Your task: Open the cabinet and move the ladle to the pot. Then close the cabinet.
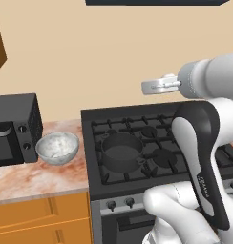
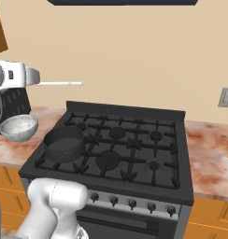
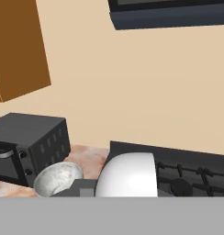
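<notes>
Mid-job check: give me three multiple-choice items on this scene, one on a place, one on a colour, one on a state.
1. The pot stands: A on the stove's left side; B in a drawer; C on the floor.
2. The bowl is: A orange; B speckled silver; C black.
3. The ladle is: A in the pot; B on the counter; C held aloft by the tool.
Answers: 1 A, it sits on the grates. 2 B, pale speckles show. 3 C, the tool is shut on it.

air above pot (image 1: 121,151) open, bowl (image 1: 57,147) beside stove (image 2: 172,140)
</notes>
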Robot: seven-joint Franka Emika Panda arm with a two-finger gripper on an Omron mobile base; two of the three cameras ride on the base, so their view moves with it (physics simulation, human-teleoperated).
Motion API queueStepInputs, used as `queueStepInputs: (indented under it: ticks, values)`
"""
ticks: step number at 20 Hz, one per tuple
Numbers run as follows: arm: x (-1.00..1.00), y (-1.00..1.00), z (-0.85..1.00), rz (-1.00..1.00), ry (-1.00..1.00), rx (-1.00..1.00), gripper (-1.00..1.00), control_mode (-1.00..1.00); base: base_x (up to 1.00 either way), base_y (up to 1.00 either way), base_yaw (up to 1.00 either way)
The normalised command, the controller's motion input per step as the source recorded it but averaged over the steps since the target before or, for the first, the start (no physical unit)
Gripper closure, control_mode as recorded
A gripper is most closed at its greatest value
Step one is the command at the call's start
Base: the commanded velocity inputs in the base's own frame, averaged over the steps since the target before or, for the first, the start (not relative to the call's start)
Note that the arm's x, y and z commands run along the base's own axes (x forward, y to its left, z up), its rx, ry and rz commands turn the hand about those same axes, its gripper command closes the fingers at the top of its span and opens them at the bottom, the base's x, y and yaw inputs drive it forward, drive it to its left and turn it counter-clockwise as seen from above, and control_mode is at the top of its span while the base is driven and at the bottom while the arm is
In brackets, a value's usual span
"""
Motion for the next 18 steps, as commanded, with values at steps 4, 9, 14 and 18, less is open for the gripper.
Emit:
queueStepInputs:
  ticks: [4, 9, 14, 18]
  values:
    - [0.00, 0.00, 0.00, 0.00, 0.00, 0.00, 1.00, 1.00, 0.00, 0.19, 0.00]
    - [0.00, 0.12, -0.11, 0.01, 0.06, -0.07, 1.00, -1.00, 0.00, 0.04, 0.00]
    - [0.00, 0.07, -0.15, 0.00, 0.03, -0.05, 1.00, -1.00, 0.00, 0.00, 0.00]
    - [0.08, 0.00, -0.15, 0.00, 0.03, -0.01, 1.00, -1.00, 0.00, 0.00, 0.00]
